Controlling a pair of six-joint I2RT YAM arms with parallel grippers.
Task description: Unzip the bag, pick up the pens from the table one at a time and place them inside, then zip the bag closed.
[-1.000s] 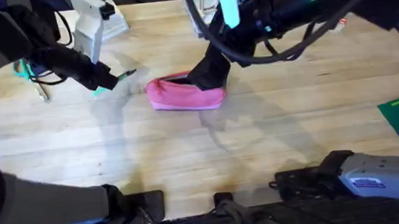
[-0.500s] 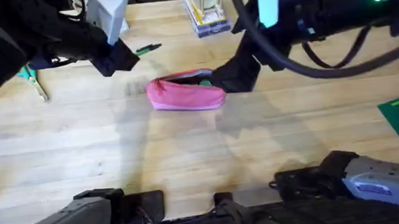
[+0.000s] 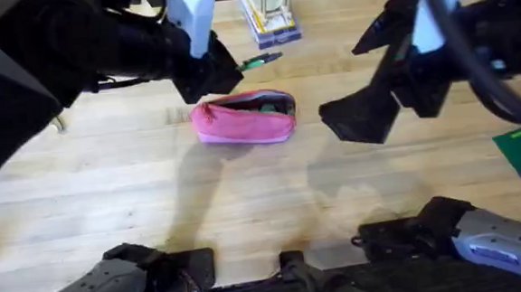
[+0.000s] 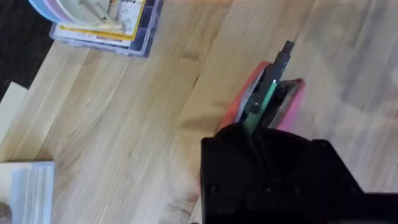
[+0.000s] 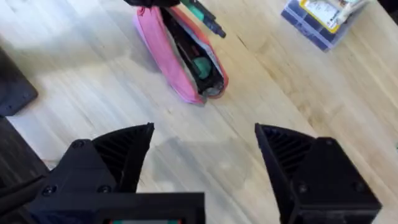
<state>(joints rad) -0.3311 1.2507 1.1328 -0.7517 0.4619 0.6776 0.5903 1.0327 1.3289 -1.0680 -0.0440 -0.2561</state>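
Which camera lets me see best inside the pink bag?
The right wrist view: the bag lies unzipped, with a green pen inside. The overhead view shows the bag side-on, its opening a dark slit. In the left wrist view, the left hand and its pen cover most of it.

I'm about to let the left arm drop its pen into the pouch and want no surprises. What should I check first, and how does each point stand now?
1. Pouch unzipped: ok, its mouth gapes in the right wrist view.
2. Left gripper holds a pen: ok, green pen with a dark tip sticks out past the fingers.
3. Pen lined up over the opening: cannot tell; the overhead view shows it beyond the pouch, the left wrist view over it.
4. Right gripper out of the way: ok, open, off to the side.
5. Room inside: ok, one green item lies there.
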